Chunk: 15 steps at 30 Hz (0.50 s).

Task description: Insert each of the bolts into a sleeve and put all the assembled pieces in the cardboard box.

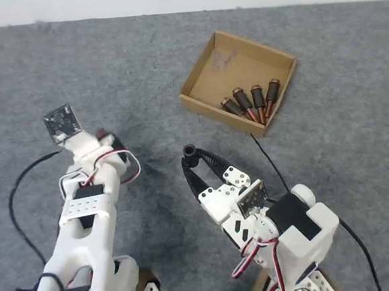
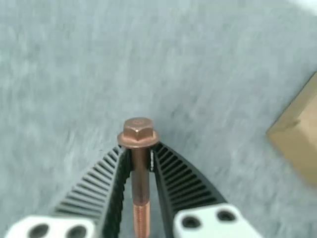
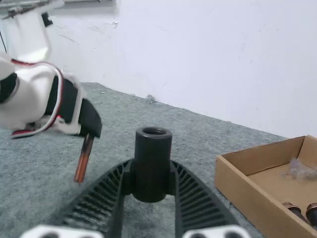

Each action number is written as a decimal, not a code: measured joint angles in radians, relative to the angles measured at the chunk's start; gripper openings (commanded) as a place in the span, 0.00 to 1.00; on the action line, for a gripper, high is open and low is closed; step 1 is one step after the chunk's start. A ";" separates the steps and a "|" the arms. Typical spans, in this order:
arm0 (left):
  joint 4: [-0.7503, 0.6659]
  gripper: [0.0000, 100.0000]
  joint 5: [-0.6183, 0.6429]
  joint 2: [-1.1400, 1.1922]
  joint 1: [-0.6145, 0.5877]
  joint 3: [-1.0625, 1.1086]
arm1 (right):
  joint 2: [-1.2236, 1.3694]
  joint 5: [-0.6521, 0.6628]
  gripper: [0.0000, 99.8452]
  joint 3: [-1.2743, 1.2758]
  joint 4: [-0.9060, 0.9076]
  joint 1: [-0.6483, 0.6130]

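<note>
Holding a black sleeve (image 3: 153, 158) tight, your right gripper (image 3: 152, 169) sits near the middle of the grey mat (image 1: 330, 155). Its two fingers press on the sides of the sleeve, and the sleeve stands up with its open hole on top. Look a little to the left and you see your left gripper (image 2: 140, 151). It is closed on a copper bolt (image 2: 139, 134), pinching it just under the six-sided head. The bolt's shaft pokes down toward the mat. The bolt and the sleeve are near each other but apart, so the bolt is not in the sleeve yet. Look farther away and to the right and you find the cardboard box (image 1: 208, 109). It lies on the mat with its open side up. Four finished pieces (image 1: 252, 102) lie side by side in its near right corner, each a bolt in a dark sleeve.
</note>
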 measured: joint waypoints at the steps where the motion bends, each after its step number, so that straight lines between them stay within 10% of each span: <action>1: -0.049 0.01 0.000 0.000 0.000 0.000 | 0.000 0.000 0.01 0.000 0.000 0.000; 8: -0.381 0.01 0.000 0.000 0.052 0.000 | 0.000 0.000 0.01 0.000 0.031 0.000; 15: -0.236 0.01 0.000 -0.227 0.207 -0.005 | 0.000 0.000 0.01 0.000 0.037 0.000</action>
